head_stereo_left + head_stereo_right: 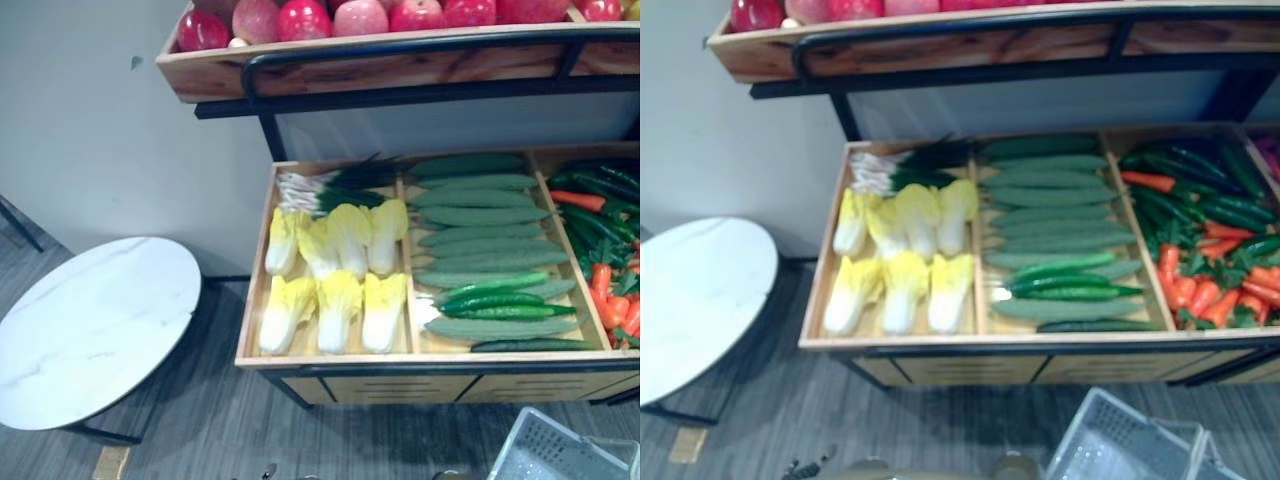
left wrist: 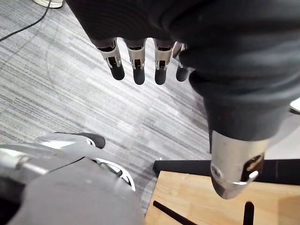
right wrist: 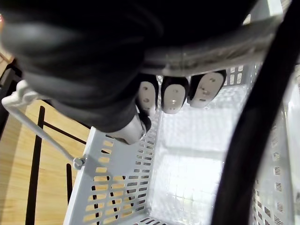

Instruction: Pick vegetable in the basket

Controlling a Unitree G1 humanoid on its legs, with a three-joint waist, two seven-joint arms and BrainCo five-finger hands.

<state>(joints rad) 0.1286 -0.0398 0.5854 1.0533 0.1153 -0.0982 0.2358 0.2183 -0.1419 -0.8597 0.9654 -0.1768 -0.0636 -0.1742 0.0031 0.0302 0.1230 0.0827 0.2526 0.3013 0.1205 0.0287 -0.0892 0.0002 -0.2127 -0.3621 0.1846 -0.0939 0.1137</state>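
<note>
I'm looking at my R hand (image 3: pixel 171 96) first: its fingers are curling tight round the handle (image 3: pixel 211 44) of the white basket (image 1: pixel 1110 440), which is showing low on my right, near the stand's front. My L hand (image 2: pixel 138 63) is hanging over the grey floor (image 2: pixel 70 93), fingers straight & apart. In front, the wooden tray (image 1: pixel 252 300) is holding the veg: yellow cabbages (image 1: pixel 338 305) on the left, cucumbers (image 1: pixel 480 215) in the middle, red & green veg (image 1: pixel 1200 290) on the right, green onions (image 1: pixel 330 185) behind the cabbages. A round white table (image 1: pixel 90 330) is standing left of the tray. Farthest back, red apples (image 1: pixel 360 17) are sitting on the top shelf (image 1: pixel 300 70).
</note>
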